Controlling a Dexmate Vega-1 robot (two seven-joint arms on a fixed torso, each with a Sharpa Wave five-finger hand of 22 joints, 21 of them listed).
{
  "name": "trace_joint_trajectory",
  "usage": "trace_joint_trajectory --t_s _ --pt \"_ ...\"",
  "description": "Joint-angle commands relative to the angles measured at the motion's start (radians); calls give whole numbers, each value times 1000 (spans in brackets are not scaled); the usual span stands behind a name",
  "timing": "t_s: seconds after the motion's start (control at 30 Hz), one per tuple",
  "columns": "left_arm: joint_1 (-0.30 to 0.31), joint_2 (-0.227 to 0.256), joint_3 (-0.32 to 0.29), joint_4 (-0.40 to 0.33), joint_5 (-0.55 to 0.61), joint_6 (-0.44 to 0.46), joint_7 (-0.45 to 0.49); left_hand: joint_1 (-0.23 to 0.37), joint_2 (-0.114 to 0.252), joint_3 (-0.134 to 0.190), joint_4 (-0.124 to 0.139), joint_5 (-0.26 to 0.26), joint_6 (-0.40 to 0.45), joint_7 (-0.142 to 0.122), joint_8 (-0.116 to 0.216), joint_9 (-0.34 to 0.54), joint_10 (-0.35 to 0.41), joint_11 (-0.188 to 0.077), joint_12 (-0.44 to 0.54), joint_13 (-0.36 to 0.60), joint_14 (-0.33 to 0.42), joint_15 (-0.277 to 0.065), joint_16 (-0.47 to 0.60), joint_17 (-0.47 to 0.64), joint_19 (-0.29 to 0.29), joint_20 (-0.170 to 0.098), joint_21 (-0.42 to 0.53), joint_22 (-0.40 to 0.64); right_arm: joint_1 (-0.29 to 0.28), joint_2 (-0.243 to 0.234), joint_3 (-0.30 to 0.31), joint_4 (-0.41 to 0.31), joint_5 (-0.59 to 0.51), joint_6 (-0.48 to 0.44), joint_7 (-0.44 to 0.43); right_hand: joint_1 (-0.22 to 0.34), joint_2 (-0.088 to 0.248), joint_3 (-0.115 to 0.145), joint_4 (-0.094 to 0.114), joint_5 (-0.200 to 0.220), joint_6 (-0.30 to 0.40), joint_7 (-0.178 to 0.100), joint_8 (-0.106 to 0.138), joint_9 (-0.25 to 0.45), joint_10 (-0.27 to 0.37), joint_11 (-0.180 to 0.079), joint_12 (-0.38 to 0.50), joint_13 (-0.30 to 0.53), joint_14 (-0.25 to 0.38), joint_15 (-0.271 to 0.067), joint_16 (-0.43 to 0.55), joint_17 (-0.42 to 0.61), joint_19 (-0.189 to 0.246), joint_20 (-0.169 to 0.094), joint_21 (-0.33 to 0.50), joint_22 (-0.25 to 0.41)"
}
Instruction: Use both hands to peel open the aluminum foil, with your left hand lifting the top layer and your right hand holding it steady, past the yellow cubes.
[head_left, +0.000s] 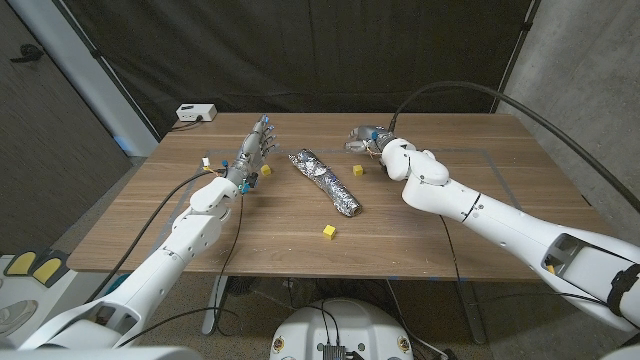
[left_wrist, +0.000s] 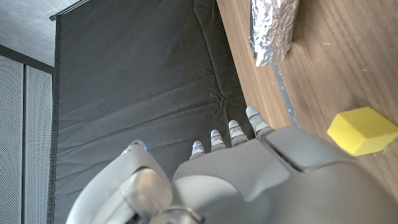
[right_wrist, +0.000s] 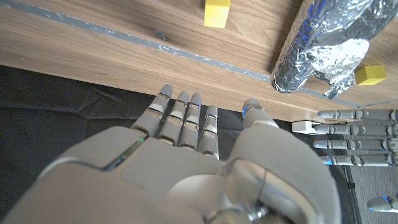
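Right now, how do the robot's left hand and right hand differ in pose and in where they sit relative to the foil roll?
The left hand sits on the foil roll's left with fingers stretched straight toward the far edge; the right hand sits on its right, beyond the roll's far end, fingers pointing left. A yellow cube lies right beside the left hand; another yellow cube lies a little nearer than the right hand. Shared: both are open, holding nothing, and apart from the foil.
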Motion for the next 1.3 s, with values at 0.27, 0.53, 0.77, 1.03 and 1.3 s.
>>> trace_joint_trajectory --t_s 0.27,0.53,0.77,1.03,1.3 --pt "22 2 -13 -29 -8 0 -10 6 0 -8 4 7 4 -3 -1 5 9 0 6 3 6 -2 -2 5 -10 6 0 3 43 20 -90 32 -90 -41 52 6 -36 -23 -15 -16 15 0 -7 3 2 -9 -7 3 -2 -22 -1 3 13 -4 4 5" --pt "68 46 -17 -131 66 69 107 34 -35 -19 -22 5 -34 -8 -18 6 -11 0 -9 4 -20 -2 -20 4 -59 -6 -28 1 50 33 -104 49 -107 -37 59 17 -54 -31 -30 -17 19 0 -7 3 7 -10 -8 3 -3 -30 -3 1 18 -6 4 4" --pt "125 24 -65 -170 51 74 189 45 -46 -27 -30 3 13 0 -2 6 0 3 -8 5 -34 -1 -27 5 -83 -12 -43 3 60 50 -117 75 -119 -26 59 15 -58 -37 -31 -18 18 -1 -8 3 6 -11 -9 4 -6 -30 -3 2 17 -10 3 4" --pt "156 25 -102 -196 62 78 237 46 -40 -28 -29 2 25 2 0 6 10 3 -7 5 -26 -2 -23 5 -62 -13 -37 4 57 74 -120 112 -117 5 33 19 -65 -43 -36 -17 22 0 -8 3 6 -11 -11 4 -12 -31 -5 3 16 -11 2 3" --pt "171 11 -127 -182 44 49 219 32 18 -18 -3 9 84 -8 11 6 51 1 1 5 1 -8 -14 8 -33 -15 -29 8 59 92 -132 131 -132 12 26 19 -72 -50 -38 -15 26 0 -7 3 10 -13 -11 4 -14 -35 -5 3 16 -15 1 3"
